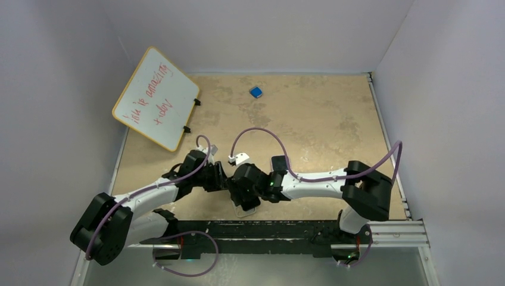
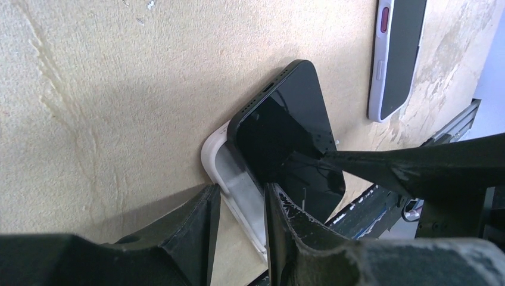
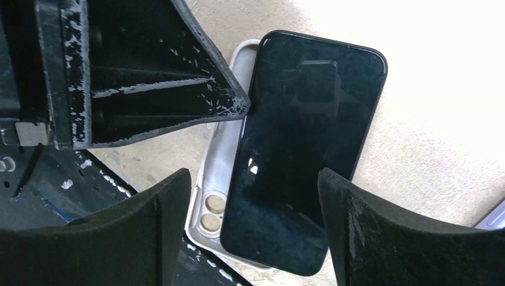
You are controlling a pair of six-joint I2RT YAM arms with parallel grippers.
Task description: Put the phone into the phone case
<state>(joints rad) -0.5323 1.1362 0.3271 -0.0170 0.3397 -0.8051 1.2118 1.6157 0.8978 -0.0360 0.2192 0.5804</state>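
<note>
Our left gripper (image 2: 241, 193) is part open astride the phone case (image 2: 217, 152) rim; right gripper (image 3: 253, 179) spread astride the phone (image 3: 309, 119); another handset (image 2: 396, 53) nearby.

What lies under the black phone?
A white case, offset: one long rim and its camera cutouts show beside the phone. The rest of the case is covered by the phone.

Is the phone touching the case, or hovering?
Touching. Right wrist view: the phone lies on top of the case, shifted sideways over one rim, not seated.
</note>
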